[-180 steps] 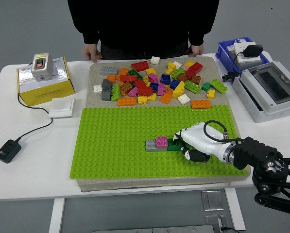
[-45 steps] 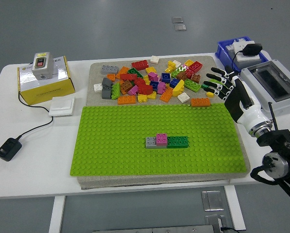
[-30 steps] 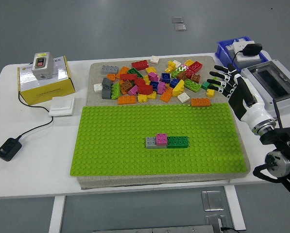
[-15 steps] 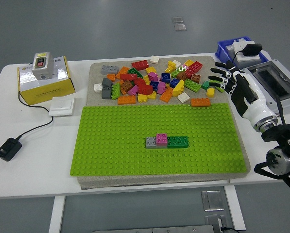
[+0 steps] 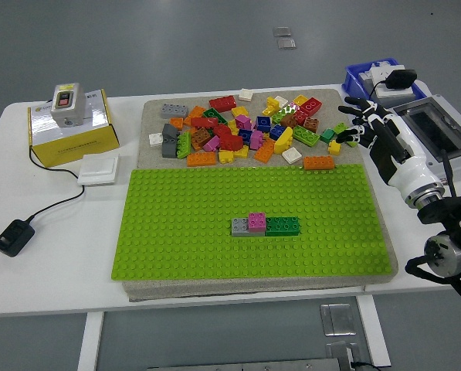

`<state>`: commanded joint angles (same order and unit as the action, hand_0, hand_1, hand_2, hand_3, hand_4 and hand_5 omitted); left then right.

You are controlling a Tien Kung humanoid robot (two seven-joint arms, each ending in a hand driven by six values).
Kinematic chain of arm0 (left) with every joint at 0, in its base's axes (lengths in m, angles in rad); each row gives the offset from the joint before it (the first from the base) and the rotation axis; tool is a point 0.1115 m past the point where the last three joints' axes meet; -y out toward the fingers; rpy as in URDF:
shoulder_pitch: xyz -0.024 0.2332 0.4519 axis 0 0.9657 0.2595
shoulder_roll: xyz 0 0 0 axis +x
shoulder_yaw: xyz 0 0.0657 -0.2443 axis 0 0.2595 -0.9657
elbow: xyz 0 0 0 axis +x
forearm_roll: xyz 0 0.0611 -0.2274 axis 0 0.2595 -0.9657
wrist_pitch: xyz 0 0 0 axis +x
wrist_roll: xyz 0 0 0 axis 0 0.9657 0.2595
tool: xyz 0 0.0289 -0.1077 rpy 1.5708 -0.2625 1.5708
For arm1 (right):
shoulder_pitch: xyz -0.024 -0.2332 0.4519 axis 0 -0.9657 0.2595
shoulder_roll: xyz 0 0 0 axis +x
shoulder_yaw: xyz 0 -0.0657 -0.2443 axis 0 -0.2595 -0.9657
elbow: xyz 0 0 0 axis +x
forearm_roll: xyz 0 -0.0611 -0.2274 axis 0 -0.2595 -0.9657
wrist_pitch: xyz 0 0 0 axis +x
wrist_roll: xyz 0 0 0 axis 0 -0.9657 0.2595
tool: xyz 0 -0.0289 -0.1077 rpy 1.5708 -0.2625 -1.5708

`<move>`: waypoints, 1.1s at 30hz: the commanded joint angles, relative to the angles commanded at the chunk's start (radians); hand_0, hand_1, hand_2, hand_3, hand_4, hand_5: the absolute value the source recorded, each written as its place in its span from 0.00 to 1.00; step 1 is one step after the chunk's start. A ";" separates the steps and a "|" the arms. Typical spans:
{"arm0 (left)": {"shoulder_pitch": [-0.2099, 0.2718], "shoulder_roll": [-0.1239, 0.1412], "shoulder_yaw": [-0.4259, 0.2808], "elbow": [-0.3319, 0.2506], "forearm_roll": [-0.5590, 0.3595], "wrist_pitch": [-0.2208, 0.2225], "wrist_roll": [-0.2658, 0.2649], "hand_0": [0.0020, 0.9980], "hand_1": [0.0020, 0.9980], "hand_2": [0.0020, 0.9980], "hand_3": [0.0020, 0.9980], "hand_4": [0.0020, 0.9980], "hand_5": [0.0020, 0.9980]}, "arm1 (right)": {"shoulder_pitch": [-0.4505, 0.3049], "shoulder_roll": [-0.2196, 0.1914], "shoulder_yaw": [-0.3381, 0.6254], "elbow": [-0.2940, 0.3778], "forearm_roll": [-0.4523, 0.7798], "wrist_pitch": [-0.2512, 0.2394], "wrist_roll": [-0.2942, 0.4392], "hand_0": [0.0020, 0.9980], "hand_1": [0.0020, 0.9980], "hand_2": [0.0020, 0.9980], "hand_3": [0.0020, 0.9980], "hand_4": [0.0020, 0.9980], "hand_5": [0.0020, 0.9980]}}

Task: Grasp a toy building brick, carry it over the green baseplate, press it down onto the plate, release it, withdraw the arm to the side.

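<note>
The green baseplate [image 5: 215,224] lies on a grey mat at the table's front. On it stand a grey brick [image 5: 240,226] and a dark green brick [image 5: 282,226] in a row, with a pink brick on top of the grey one. A pile of loose bricks [image 5: 245,131] lies behind the plate. My right hand [image 5: 361,124] hovers at the pile's right edge, fingers spread, holding nothing. It is beside a light green brick [image 5: 344,133] and above an orange brick [image 5: 319,163]. The left arm is out of view.
A yellow box [image 5: 72,131] with a grey switch on top stands at the left, with a white pad [image 5: 98,171] and a black plug [image 5: 12,238] on a cable. A blue bin [image 5: 377,81] and a grey enclosure [image 5: 431,139] stand at the right.
The person who stood at the far side has gone. My right hand has left the dark green brick on the plate and risen to the pile's right edge, drifting slightly right and back.
</note>
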<state>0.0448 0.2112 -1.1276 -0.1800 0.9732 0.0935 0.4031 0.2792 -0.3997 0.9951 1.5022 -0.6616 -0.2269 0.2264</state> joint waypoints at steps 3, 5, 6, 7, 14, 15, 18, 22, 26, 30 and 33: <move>-0.002 -0.001 0.005 0.000 -0.005 0.000 -0.003 0.65 0.63 0.58 0.66 0.38 0.54 | 0.000 -0.001 0.005 0.003 -0.012 -0.006 -0.006 0.43 0.40 0.71 0.69 0.59 0.58; -0.003 -0.001 0.010 0.000 -0.012 -0.001 -0.007 0.65 0.63 0.58 0.66 0.38 0.54 | 0.000 -0.001 0.010 0.006 -0.021 -0.010 -0.009 0.43 0.40 0.71 0.69 0.59 0.58; -0.005 -0.001 0.013 0.000 -0.016 0.000 -0.009 0.65 0.63 0.58 0.66 0.38 0.54 | 0.000 -0.001 0.014 0.007 -0.025 -0.011 -0.010 0.43 0.43 0.71 0.69 0.58 0.59; -0.005 -0.002 0.014 0.000 -0.018 0.000 -0.010 0.65 0.63 0.58 0.66 0.38 0.54 | -0.001 0.000 0.016 0.007 -0.027 -0.011 -0.011 0.43 0.43 0.71 0.69 0.58 0.59; -0.010 -0.004 0.030 0.000 -0.043 -0.002 -0.024 0.65 0.63 0.58 0.66 0.38 0.54 | -0.008 0.004 0.048 0.007 -0.035 -0.002 -0.008 0.47 0.53 0.70 0.69 0.58 0.59; -0.010 -0.005 0.031 0.000 -0.045 -0.002 -0.025 0.65 0.63 0.58 0.66 0.38 0.54 | -0.008 0.004 0.050 0.006 -0.033 0.000 -0.007 0.47 0.53 0.70 0.69 0.58 0.59; -0.009 -0.005 0.031 0.000 -0.047 -0.002 -0.025 0.67 0.65 0.58 0.66 0.38 0.54 | -0.008 0.003 0.054 0.003 -0.027 0.005 -0.005 0.47 0.61 0.70 0.69 0.58 0.59; -0.008 -0.006 0.030 0.000 -0.047 -0.001 -0.024 0.67 0.65 0.58 0.66 0.38 0.54 | -0.006 0.004 0.052 -0.001 -0.019 0.012 -0.003 0.47 0.61 0.70 0.69 0.58 0.59; -0.009 -0.009 0.028 0.000 -0.044 -0.001 -0.027 0.67 0.66 0.59 0.66 0.39 0.54 | -0.004 0.004 0.036 0.007 -0.061 0.038 -0.027 0.57 0.63 0.70 0.69 0.58 0.60; -0.012 -0.010 0.029 0.000 -0.046 0.000 -0.033 0.67 0.65 0.59 0.66 0.39 0.53 | -0.002 0.002 0.013 0.020 -0.140 0.068 -0.072 0.69 0.66 0.71 0.69 0.57 0.63; -0.014 -0.010 0.032 0.000 -0.050 0.001 -0.037 0.67 0.65 0.59 0.66 0.39 0.53 | -0.001 0.002 0.007 0.023 -0.169 0.074 -0.082 0.69 0.66 0.71 0.69 0.57 0.63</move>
<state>0.0310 0.2011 -1.0959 -0.1800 0.9229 0.0945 0.3665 0.2783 -0.3978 1.0020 1.5247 -0.8301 -0.1533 0.1442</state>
